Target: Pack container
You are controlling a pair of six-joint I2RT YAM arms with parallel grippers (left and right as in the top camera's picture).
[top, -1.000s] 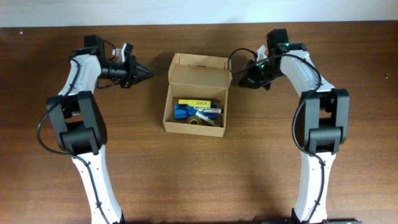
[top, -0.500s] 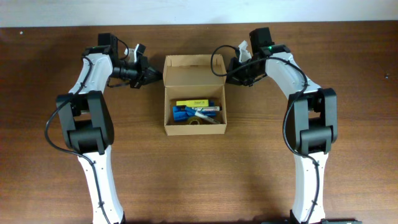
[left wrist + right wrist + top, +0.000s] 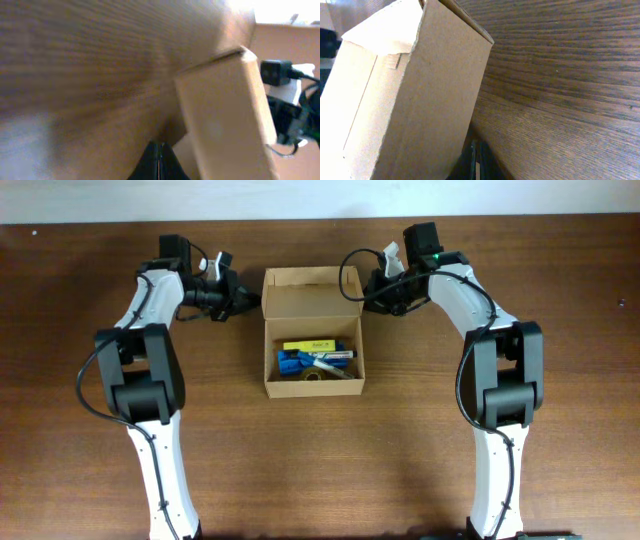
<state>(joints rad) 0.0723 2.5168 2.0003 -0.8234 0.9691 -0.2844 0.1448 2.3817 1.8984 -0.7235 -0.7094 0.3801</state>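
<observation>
**Item 1, container** (image 3: 312,387): tan cardboard box at the centre of the surface (image 3: 400,450), between my two arms. Its lid (image 3: 312,298) is hinged at the far edge, open, and stands up behind the opening. From above I cannot make out how the side tabs sit.

**Item 2, contents:** a yellow pack (image 3: 312,345), blue items (image 3: 292,361) and a pale marker (image 3: 332,363) lying across them, all inside the container (there is also something roundish at the near wall, too small for me to name).

**Item 3, left claw** (image 3: 247,302): just beside the left end of the lid, tips aimed at it. Its wrist view shows the fingers drawn together to a thin seam with nothing between them. I cannot tell whether it touches the cardboard.

**Item 4, right claw** (image 3: 366,292): mirrored at the right end of the lid. Its fingers are likewise pressed together and empty, and the cardboard fills the left part of its wrist view. Contact is again uncertain.

**Status, my reading:** filling looks finished, since I see no loose item outside the box. What remains is the closing: fold the lid forward over the opening and seat the tabs. With both claws flanking the lid, I judge that step is about to begin but has not yet been done.
</observation>
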